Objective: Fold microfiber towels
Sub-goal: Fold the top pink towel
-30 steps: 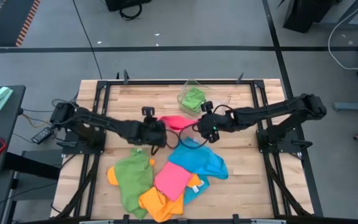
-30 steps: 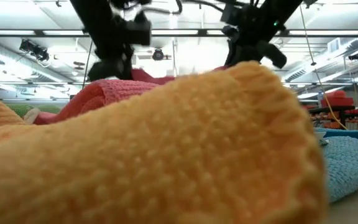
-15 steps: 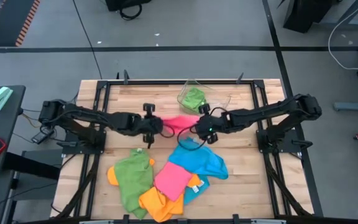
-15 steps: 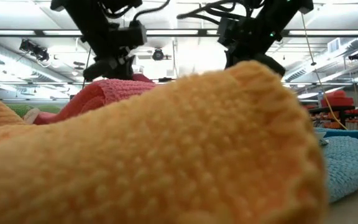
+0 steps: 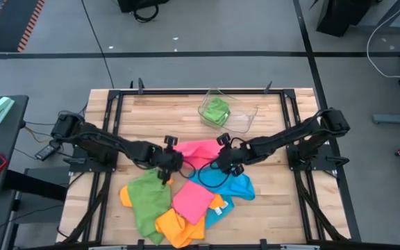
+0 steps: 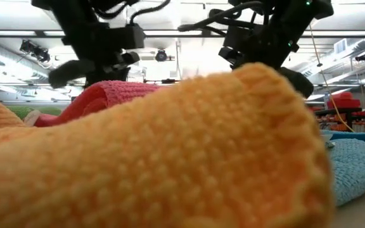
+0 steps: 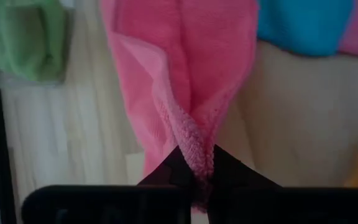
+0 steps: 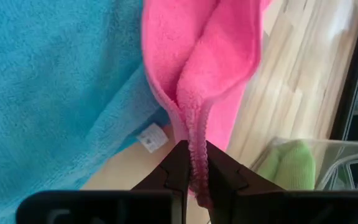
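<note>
A: Which step is this, do you think?

B: Judging by the layout, the fold itself. Both arms have the pink towel by one edge each, stretched between them just on the near side of the clear tray, which already has a green cloth in it.

A: And the fingers?

B: The left gripper is closed almost fully, with a pinched ridge of pink pile between its tips. The right gripper is the same: nearly shut, clamped on a fold of the pink edge, with the blue towel lying right beside it.

A: The rest of the towels?

B: Heaped further from the tray than the pink one: a green towel, a second pink one, an orange towel, with the blue spread under the right gripper.

A: Next move?

B: It likely calls for carrying the held edge over to meet the opposite one, both grippers level, then letting go. From the low camera the orange pile blocks nearly everything, so I can't tell how much of the pink towel rests on the table.
</note>
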Available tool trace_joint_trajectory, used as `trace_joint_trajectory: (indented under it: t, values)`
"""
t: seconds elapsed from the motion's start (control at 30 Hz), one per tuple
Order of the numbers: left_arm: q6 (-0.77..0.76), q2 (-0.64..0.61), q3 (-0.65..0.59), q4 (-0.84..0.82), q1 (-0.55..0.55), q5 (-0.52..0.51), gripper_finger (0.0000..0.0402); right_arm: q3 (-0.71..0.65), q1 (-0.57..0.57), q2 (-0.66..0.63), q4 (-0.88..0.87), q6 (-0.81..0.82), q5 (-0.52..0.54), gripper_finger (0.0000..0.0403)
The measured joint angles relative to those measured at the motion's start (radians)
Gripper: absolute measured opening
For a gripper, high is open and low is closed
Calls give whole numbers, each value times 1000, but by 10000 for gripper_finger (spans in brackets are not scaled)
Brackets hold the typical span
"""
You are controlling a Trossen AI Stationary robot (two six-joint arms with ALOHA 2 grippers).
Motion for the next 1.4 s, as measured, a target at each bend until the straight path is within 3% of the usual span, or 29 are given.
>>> trace_joint_trajectory:
  t: [0.27, 0.73, 1.13, 1.4]
  values:
    - [-182, 11, 0, -95, -63, 18, 14, 0, 11, -4, -44, 75, 0, 43]
    - [-308, 86, 1, -102, -162, 18, 14, 0, 12, -4, -64, 184, -55, 48]
    - [-363, 88, 1, -85, -180, 18, 27, 0, 25, -4, -122, 262, -117, 166]
    - [-363, 88, 1, -71, -190, 117, 21, 0, 52, -75, -246, 338, -118, 181]
